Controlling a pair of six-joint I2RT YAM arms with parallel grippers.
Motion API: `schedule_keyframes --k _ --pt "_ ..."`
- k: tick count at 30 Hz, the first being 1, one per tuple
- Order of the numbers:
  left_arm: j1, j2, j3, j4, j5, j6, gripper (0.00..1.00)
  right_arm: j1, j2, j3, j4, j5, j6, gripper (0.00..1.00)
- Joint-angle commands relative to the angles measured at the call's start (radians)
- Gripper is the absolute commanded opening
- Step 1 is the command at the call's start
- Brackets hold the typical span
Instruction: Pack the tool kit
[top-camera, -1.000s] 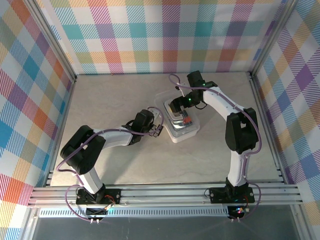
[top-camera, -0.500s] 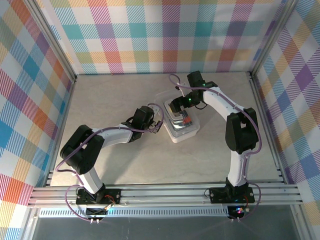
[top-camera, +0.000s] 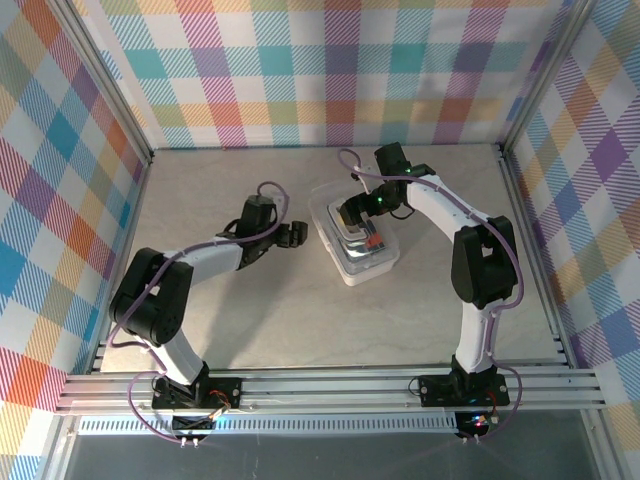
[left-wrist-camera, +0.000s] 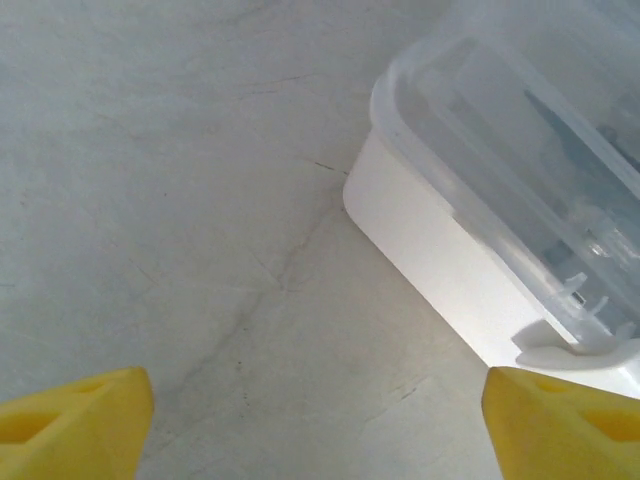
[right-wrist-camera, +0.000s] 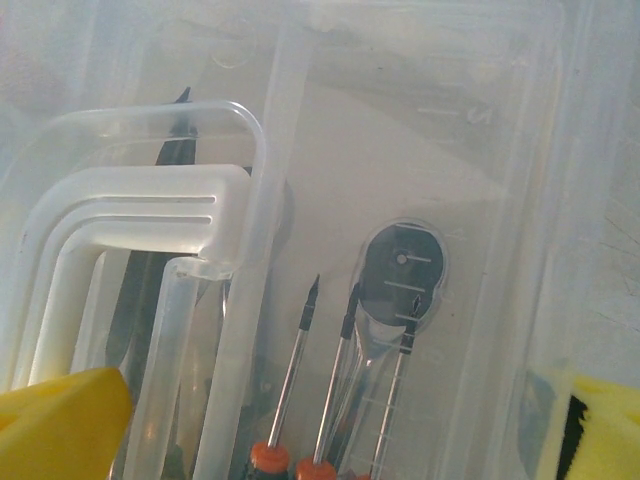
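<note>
top: high, downward, whole table | wrists: close, downward | shared: case

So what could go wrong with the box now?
The left gripper sits apart from the box, not steadying it; if the open right gripper presses the lid off-centre, the box may slide. The corner clasp may not be snapped, so screwdrivers could spill later.

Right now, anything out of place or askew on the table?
Nothing spilled or damaged. The case sits rotated against the edges of the table, off-square. The ratchet and screwdrivers lie inside it, seen through the clear plastic. Whether the lid is fully seated I cannot tell.
</note>
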Motion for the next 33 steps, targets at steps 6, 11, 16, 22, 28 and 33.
schedule_keyframes --k 6,11,16,22,28,33 --pt "0.035 0.026 -0.071 0.230 0.416 -0.382 0.70 0.020 0.072 -0.084 -0.133 0.048 -0.031 0.99" --pt "0.032 0.030 -0.080 0.264 0.451 -0.452 0.69 0.019 0.076 -0.083 -0.132 0.048 -0.032 0.99" --pt "0.006 0.072 -0.053 0.257 0.452 -0.462 0.68 0.020 0.083 -0.070 -0.136 0.045 -0.028 0.99" --pt "-0.016 0.149 -0.038 0.344 0.443 -0.510 0.67 0.020 0.083 -0.070 -0.141 0.048 -0.028 0.99" --pt "-0.016 0.172 -0.022 0.405 0.447 -0.538 0.67 0.020 0.083 -0.071 -0.142 0.047 -0.029 0.99" --pt "-0.016 0.174 -0.016 0.435 0.454 -0.552 0.67 0.020 0.089 -0.069 -0.142 0.045 -0.028 0.99"
